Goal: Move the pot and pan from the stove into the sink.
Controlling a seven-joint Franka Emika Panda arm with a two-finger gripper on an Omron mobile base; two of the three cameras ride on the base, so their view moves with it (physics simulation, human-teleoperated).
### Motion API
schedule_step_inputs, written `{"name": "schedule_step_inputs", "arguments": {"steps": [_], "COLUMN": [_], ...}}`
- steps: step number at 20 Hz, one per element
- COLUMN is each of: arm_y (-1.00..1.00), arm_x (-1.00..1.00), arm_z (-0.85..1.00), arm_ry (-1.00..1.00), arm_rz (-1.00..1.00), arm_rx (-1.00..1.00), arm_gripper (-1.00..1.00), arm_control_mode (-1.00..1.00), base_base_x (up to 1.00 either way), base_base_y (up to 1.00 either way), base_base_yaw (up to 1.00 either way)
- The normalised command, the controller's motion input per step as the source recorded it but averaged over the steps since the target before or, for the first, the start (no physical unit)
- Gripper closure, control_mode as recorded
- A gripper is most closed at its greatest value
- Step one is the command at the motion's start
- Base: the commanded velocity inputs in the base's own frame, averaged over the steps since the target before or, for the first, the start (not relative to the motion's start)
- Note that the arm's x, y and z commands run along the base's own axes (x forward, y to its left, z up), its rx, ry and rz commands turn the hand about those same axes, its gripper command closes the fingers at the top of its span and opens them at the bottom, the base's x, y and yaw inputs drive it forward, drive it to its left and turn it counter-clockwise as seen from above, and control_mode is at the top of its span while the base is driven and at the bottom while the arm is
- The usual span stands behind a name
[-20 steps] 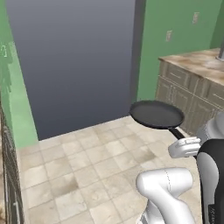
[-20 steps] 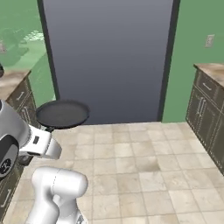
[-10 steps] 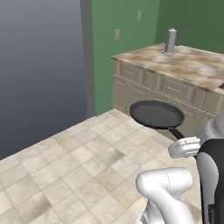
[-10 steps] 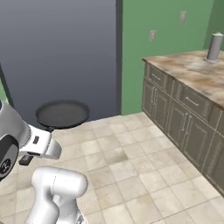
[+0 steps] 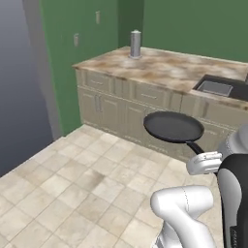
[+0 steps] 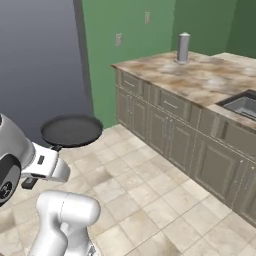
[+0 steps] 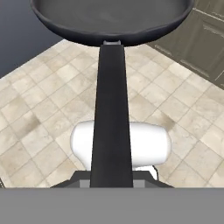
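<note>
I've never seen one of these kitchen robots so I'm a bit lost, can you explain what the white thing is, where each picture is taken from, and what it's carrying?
The white thing is a robot arm on a base that can drive, in a computer-rendered kitchen. Two pictures come from cameras on the base, behind the arm to its left and right; the third looks along its hand. The hand is shut on the long handle of a black pan, carried level above the tiled floor. The pan shows from the other side too, and from close up in the hand view. Ahead is a marbled counter over grey cabinets, with a grey canister standing on it. Further right a sink is sunk into it.
</note>
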Motion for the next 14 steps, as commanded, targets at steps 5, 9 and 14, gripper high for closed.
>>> {"name": "schedule_step_inputs", "arguments": {"steps": [5,9,14], "arm_y": [0.0,0.0,0.0], "arm_x": [0.0,0.0,0.0], "arm_z": [0.0,0.0,0.0], "arm_ry": [0.0,0.0,0.0], "arm_rz": [0.0,0.0,0.0], "arm_rx": [0.0,0.0,0.0], "arm_gripper": [1.0,1.0,1.0], "arm_control_mode": [1.0,1.0,1.0], "base_base_x": [0.02,0.02,0.02], "base_base_y": [-0.16,-0.15,-0.15], "base_base_yaw": [-0.42,-0.43,-0.43]}}
